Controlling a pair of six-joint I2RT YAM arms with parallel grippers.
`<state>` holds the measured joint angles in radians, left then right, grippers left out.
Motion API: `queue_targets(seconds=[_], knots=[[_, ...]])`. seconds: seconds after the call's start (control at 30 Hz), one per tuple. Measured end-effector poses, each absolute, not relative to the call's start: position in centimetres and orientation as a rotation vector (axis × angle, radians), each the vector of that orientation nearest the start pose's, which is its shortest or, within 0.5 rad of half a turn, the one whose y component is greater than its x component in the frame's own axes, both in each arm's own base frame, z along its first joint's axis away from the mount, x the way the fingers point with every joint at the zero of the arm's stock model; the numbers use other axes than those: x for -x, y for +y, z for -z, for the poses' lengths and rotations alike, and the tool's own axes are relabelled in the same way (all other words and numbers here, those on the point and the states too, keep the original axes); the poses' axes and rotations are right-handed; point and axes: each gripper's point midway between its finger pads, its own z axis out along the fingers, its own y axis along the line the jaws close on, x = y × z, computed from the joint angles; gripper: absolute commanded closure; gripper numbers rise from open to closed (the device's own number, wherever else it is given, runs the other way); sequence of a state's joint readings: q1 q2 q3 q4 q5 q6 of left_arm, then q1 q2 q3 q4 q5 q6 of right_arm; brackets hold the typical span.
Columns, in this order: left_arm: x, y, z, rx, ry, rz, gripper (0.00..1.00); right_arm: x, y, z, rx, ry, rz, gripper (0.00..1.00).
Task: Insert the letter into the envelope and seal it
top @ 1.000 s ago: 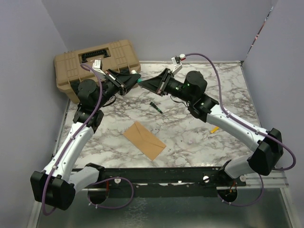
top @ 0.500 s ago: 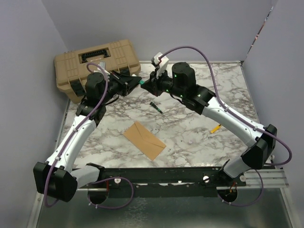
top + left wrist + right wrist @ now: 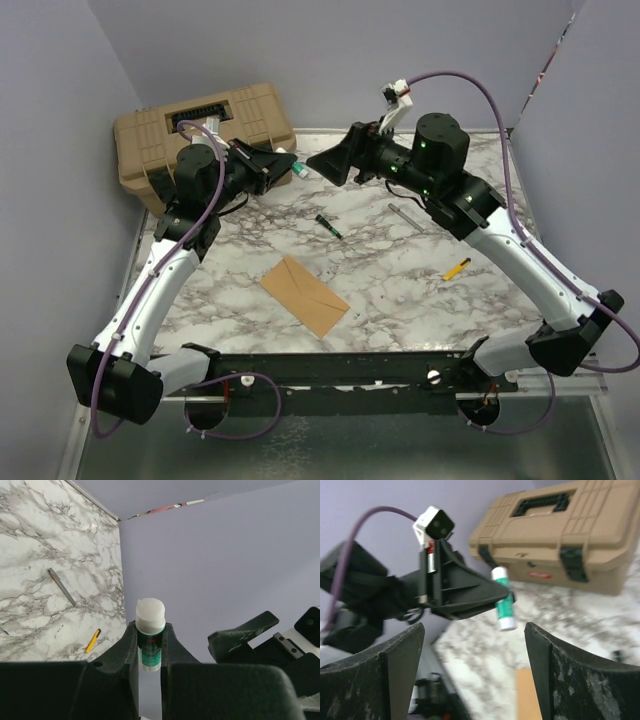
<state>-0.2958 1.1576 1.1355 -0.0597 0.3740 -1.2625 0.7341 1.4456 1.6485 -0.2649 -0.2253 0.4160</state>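
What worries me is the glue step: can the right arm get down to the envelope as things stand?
Probably yes: the right gripper is open and empty, and nothing covers the envelope.

The left end effector (image 3: 149, 636) pinches a green glue stick (image 3: 150, 616) with a white top. A gray pen (image 3: 62, 586) and a yellow thing (image 3: 93, 640) lie on the table (image 3: 30, 555).

envelope (image 3: 305, 296): kraft brown; table (image 3: 420, 295): grey-veined white marble; case (image 3: 250, 128): tan; glue stick (image 3: 150, 632): green, white; utility knife: yellow

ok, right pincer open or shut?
Open: on the right pincer the fingers stand wide apart, nothing between; the glue stick is clamped in the left pincer.
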Motion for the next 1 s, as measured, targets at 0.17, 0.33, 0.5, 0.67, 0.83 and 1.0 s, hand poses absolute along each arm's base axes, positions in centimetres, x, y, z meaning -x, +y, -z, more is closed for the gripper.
queue_targets(seconds=[0.17, 0.33, 0.5, 0.67, 0.83, 1.0], knots=[[-32.8, -21.2, -38.6, 0.470, 1.777, 1.454, 1.00, -27.7, 34.5, -42.3, 0.222, 1.744, -1.315, 0.21], [-31.4, -21.6, -40.5, 0.357, 1.729, 1.502, 1.00, -27.9, 35.4, -37.7, 0.106, 1.852, -1.445, 0.41], [-29.9, -22.0, -42.1, 0.276, 1.661, 1.579, 1.00, -27.4, 36.2, -38.2, 0.101, 1.810, -1.594, 0.58], [-29.6, -22.0, -42.9, 0.259, 1.609, 1.642, 1.00, -26.9, 36.3, -39.7, 0.117, 1.736, -1.719, 0.54], [-29.4, -22.0, -43.5, 0.249, 1.581, 1.666, 1.00, -26.7, 36.4, -40.0, 0.135, 1.705, -1.787, 0.50], [-29.2, -22.1, -43.8, 0.236, 1.575, 1.675, 1.00, -26.0, 36.4, -40.7, 0.186, 1.641, -1.847, 0.93]])
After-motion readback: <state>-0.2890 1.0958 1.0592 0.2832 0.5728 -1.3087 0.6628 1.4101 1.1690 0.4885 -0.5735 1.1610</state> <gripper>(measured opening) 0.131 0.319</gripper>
